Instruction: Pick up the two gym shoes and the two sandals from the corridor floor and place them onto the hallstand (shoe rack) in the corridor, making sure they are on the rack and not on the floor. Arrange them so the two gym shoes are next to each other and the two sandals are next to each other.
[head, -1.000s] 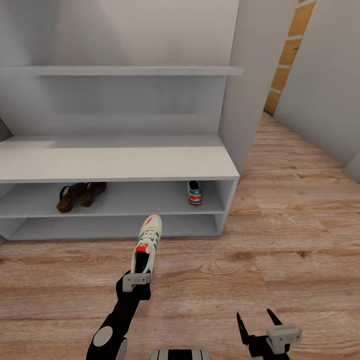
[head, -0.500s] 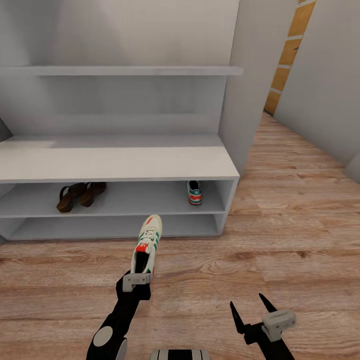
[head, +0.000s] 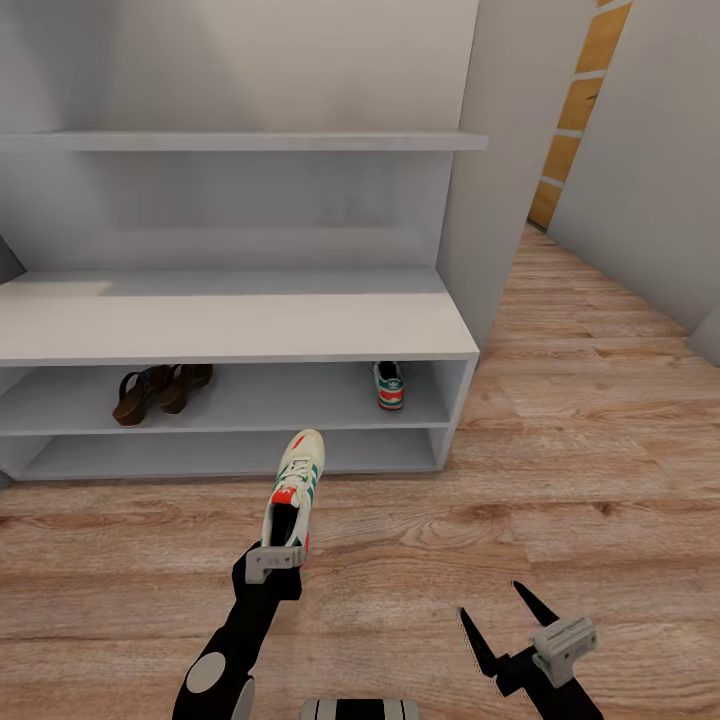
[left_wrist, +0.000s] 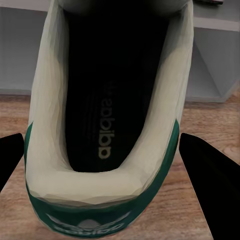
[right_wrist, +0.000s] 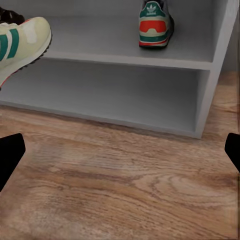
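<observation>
The left gripper (head: 273, 562) pinches a gym shoe (head: 293, 489) before the hallstand (head: 240, 340); the right gripper (head: 505, 622) hangs spread.

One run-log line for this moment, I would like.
left pincer: holds gym shoe | right pincer: open | hallstand: sandals, other gym shoe on upper tier

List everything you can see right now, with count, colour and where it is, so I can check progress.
Sandals: two, dark brown, side by side on the rack's upper tier, left part.
Shoe on rack: one, white, green and red, upper tier, right end.
Shoe in grip: one, white with green stripes, in front of the rack, toe towards it.
Rack: one, white-grey, against the wall.
Floor: light brown wood planks.
Left gripper: at the shoe's heel.
Right gripper: open, empty, over the floor.
</observation>
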